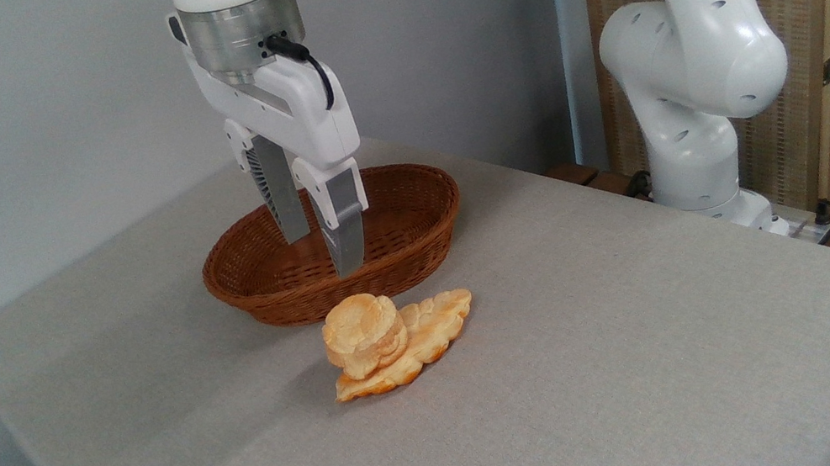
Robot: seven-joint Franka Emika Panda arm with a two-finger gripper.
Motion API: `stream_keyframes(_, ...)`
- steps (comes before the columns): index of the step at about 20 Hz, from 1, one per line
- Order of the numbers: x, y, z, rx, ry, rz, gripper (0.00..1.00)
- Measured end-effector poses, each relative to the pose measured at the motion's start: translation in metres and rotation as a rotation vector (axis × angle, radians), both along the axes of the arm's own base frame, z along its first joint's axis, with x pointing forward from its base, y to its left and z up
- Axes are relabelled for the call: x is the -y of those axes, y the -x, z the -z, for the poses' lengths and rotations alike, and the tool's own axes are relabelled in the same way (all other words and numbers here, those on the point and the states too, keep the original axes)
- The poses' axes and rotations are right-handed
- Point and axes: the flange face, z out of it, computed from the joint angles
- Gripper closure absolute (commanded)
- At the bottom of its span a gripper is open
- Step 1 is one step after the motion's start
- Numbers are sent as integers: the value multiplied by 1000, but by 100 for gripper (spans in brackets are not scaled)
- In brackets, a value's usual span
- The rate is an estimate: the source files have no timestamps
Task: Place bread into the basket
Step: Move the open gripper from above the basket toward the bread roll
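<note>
The round scalloped bun (363, 334) is seen just in front of the wicker basket (417, 243), resting on the left end of a flat braided loaf (432, 331), so it is raised off the grey tablecloth (660, 361) and its sides are left exposed for grasping. The gripper (323, 253) is held above and just behind the bun, in front of the basket, its fingers pointed down. The jaws are fully open and nothing is held. No wider opening is possible before the bun is straddled.
</note>
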Motion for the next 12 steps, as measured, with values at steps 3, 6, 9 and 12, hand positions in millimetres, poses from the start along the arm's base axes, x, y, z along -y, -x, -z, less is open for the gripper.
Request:
stream_keyframes(3, 0, 2, -1, -9, 0, 1, 0)
stream_keyframes(6, 0, 3, 0, -18, -1, 2, 0)
stream_keyframes(9, 0, 3, 0, -18, -1, 2, 0)
stream_keyframes(12, 0, 3, 0, -19, -1, 2, 0)
